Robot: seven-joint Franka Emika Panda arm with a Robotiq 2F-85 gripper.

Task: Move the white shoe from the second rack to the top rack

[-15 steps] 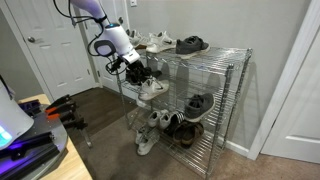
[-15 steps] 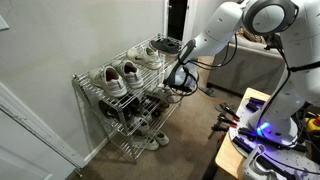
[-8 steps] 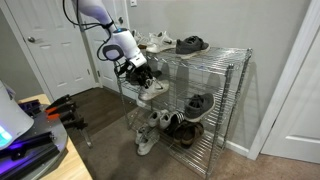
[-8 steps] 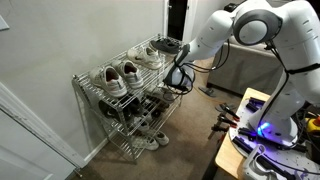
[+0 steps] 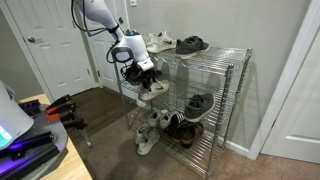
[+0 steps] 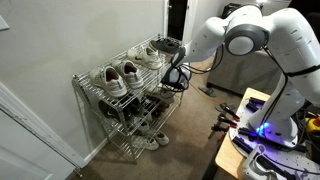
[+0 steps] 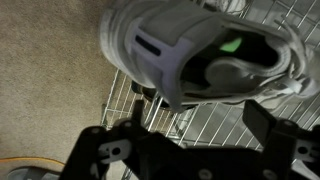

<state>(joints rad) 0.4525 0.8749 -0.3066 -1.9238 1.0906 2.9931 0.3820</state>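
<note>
The white robot arm (image 5: 100,14) has swung in closer — we see its black two-finger gripper (image 5: 141,68), jaws wide and empty, just above the white low-top shoe (image 5: 152,88) on the second shelf of the silver wire rack (image 5: 232,72).

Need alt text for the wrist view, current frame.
A white shoe with a green mark fills the top of the frame, above a wire rack shelf. The dark gripper spans the bottom; carpet shows at left. It is not gripping the shoe.
</note>
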